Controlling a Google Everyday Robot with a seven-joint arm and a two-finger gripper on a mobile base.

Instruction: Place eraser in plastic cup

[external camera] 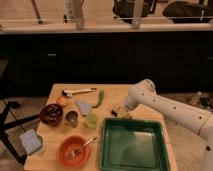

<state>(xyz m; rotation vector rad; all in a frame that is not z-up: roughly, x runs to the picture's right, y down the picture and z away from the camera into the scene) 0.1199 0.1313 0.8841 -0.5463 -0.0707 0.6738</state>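
Note:
The plastic cup is small and translucent yellow-green. It stands upright near the table's middle, just left of the green tray. My gripper is low over the table right of the cup, just behind the tray's back left corner. A small dark and pale bit at its tip may be the eraser; I cannot tell whether it is held. The white arm reaches in from the right.
A green tray fills the front right. A metal cup, a grey wedge, a green pepper, a dark red bowl, an orange bowl with a spoon and a white-handled tool lie to the left.

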